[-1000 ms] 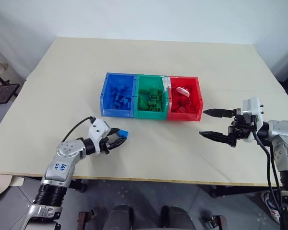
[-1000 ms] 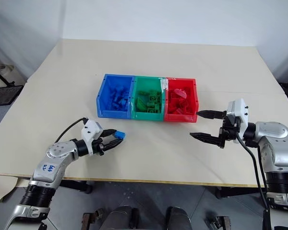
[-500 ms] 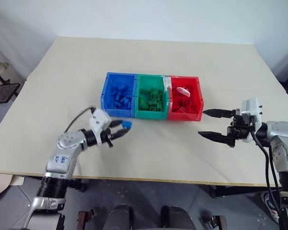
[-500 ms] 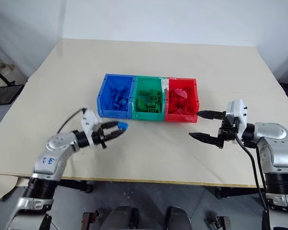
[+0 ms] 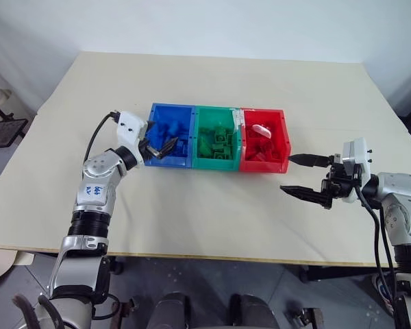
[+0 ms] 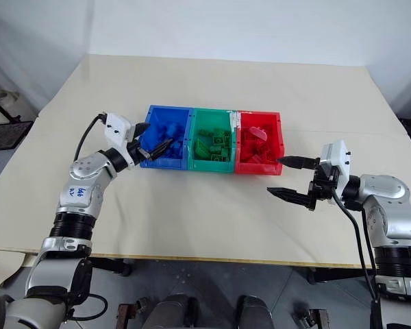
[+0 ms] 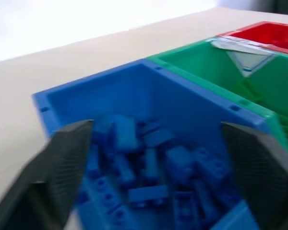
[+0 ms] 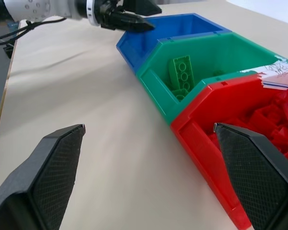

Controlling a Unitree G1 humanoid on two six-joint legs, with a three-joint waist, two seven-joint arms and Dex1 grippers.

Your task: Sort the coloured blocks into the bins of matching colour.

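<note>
The table (image 5: 212, 205) looks bare of loose blocks, the blue bin (image 5: 166, 118), green bin (image 5: 216, 161) and red bin (image 5: 277, 137) hold matching bricks, and left gripper (image 5: 159, 142) over the blue one and right gripper (image 5: 303, 175) both gape empty, so sorting seems finished

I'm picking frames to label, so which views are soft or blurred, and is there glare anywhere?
Left wrist view: soft and smeared, the blue bin and its blocks lack crisp edges. Right wrist view: sharp on the green bin and red bin. Both eye views: even, diffuse light with only faint shadows on the table and no strong glare.
</note>
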